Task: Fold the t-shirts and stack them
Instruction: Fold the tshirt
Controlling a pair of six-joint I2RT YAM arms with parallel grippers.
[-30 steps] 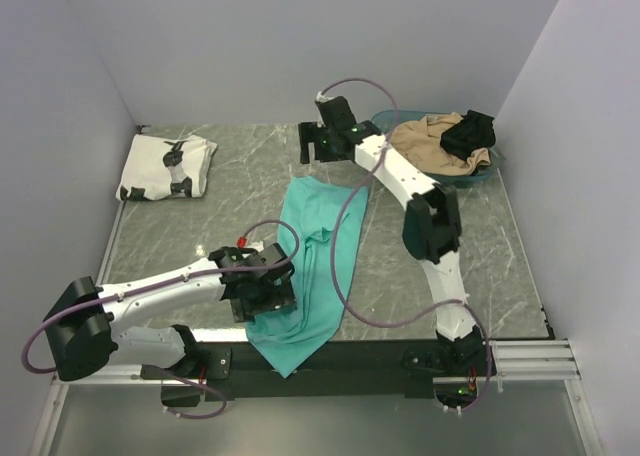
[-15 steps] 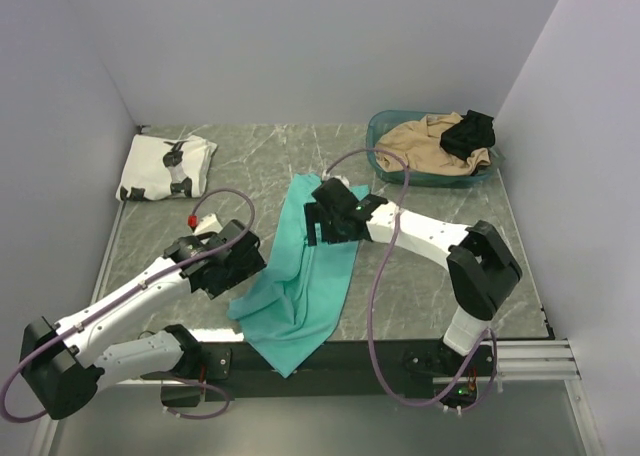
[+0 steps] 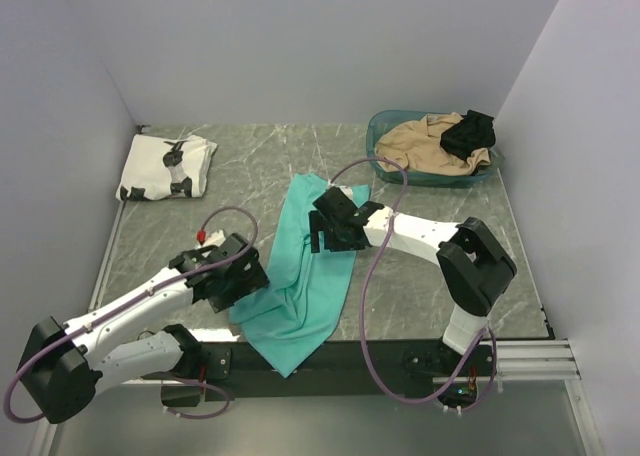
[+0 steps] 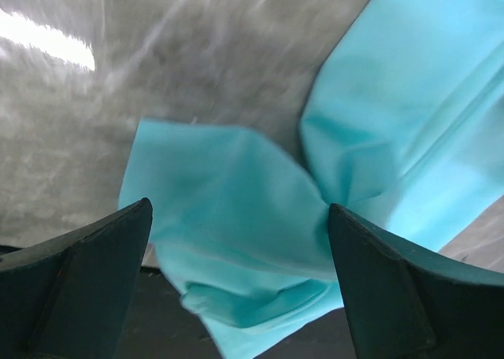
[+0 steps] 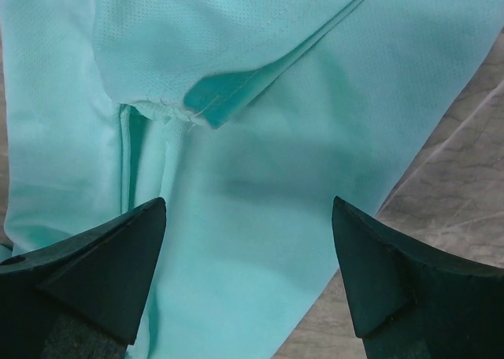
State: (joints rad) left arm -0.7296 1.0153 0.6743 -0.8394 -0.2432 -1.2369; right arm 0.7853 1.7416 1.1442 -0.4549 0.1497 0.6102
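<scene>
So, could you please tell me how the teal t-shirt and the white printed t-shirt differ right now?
The teal t-shirt is plain, while the white t-shirt carries black printed figures. The teal t-shirt lies long and rumpled mid-table, its lower end hanging over the near edge, whereas the white t-shirt is folded compactly at the far left corner. Both are soft cloth resting on the table.

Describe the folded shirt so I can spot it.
Go to the table's far left corner. A folded white t-shirt lies there alone. Its black printed figures set it apart from the plain teal t-shirt mid-table and the tan garment in the basket.
</scene>
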